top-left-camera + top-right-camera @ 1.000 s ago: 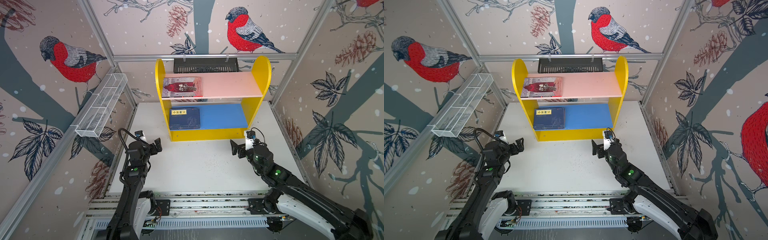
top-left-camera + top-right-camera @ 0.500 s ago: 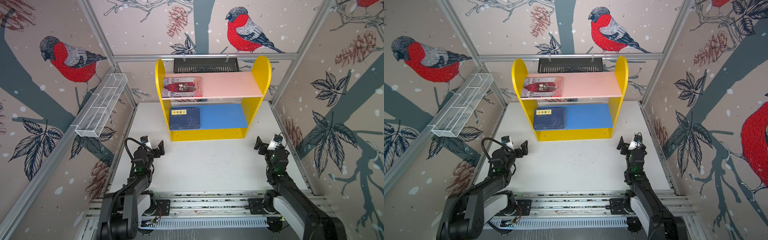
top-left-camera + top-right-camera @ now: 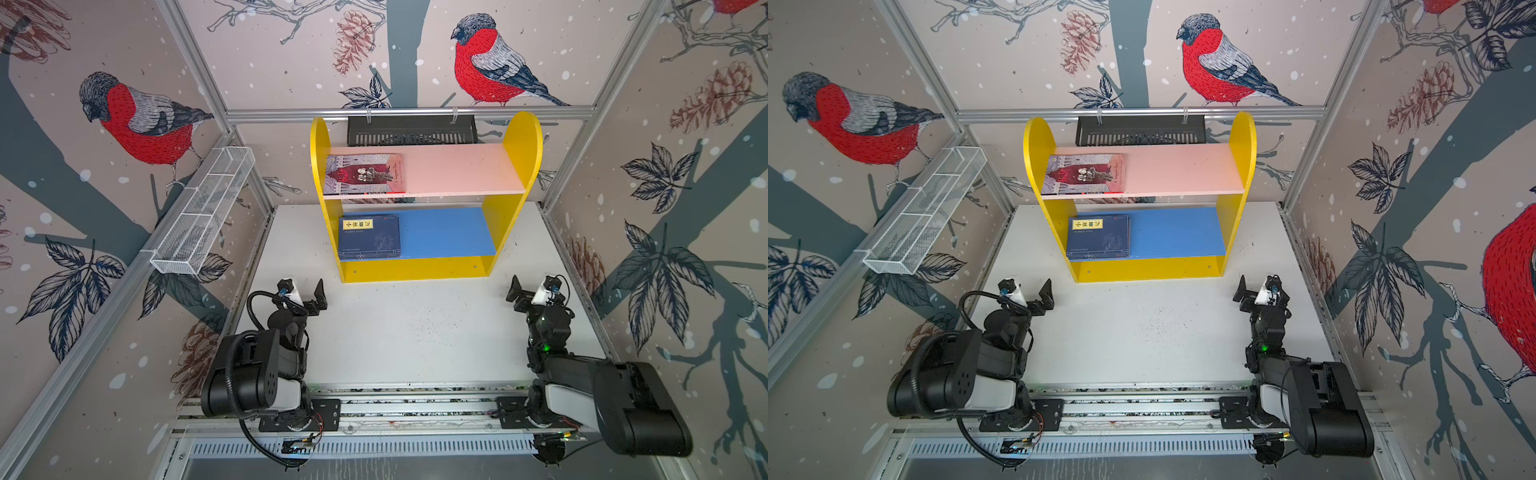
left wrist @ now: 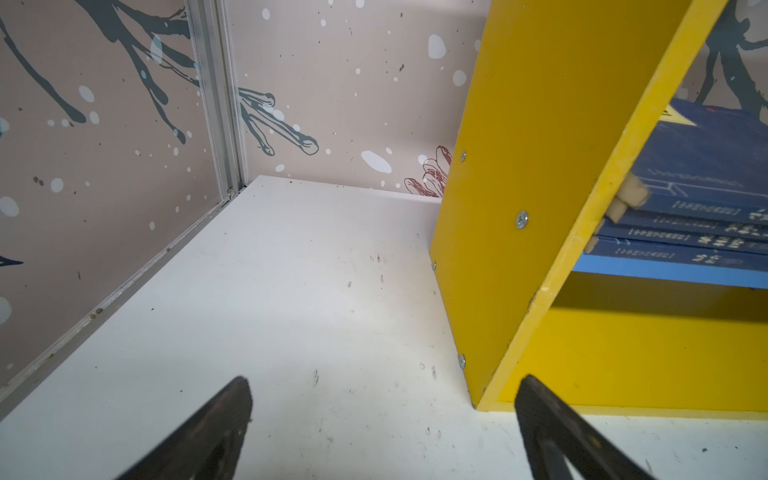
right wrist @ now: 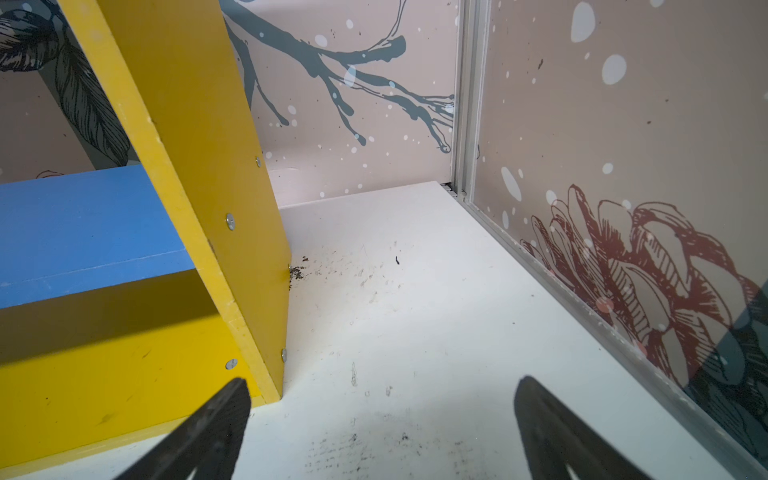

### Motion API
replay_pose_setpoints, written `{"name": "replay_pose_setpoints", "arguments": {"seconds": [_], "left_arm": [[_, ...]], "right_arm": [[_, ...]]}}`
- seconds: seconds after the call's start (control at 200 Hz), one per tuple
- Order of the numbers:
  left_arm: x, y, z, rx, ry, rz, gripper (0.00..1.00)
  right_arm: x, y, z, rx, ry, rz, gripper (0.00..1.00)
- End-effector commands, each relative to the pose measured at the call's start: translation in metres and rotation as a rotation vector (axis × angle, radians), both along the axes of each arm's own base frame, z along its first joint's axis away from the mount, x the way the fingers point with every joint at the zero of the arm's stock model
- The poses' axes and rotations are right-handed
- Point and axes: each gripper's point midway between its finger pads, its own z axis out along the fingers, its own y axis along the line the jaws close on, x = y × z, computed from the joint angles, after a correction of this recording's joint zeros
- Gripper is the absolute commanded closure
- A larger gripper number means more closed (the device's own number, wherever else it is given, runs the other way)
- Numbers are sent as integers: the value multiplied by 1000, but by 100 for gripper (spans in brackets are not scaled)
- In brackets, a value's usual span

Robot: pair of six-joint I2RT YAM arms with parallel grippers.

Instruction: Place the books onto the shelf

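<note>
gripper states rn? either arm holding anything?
Left gripper: open, holding nothing.
Right gripper: open, holding nothing.

The left arm (image 3: 257,370) and the right arm (image 3: 615,399) are black, built of rounded, drum-like joints with a pale grey shell near each base. A ribbed black hose (image 3: 249,311) loops around the left arm, and thin coloured wires (image 3: 318,428) show at its foot. A small green light (image 3: 547,346) glows on the right arm. Each wrist carries a white camera block (image 3: 293,294). Both arms stand on black screwed plates (image 3: 332,415) on a silver rail (image 3: 415,405). The left tool (image 4: 384,386) and the right tool (image 5: 382,386) have black tapered fingers (image 5: 552,432) with triangular cut-outs.
</note>
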Motion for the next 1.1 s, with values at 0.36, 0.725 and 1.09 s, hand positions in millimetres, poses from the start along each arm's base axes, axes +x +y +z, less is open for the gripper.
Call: {"name": "replay_pose_setpoints", "arguments": {"seconds": [0.36, 0.725, 1.09], "left_arm": [[7, -5, 31, 31, -165, -40, 1], [17, -8, 25, 40, -123, -64, 1], [20, -13, 24, 51, -114, -97, 1]], "right_arm": [[31, -6, 2, 21, -25, 24, 0], [56, 2, -12, -49, 90, -10, 0], [56, 3, -11, -51, 85, -9, 0]]}}
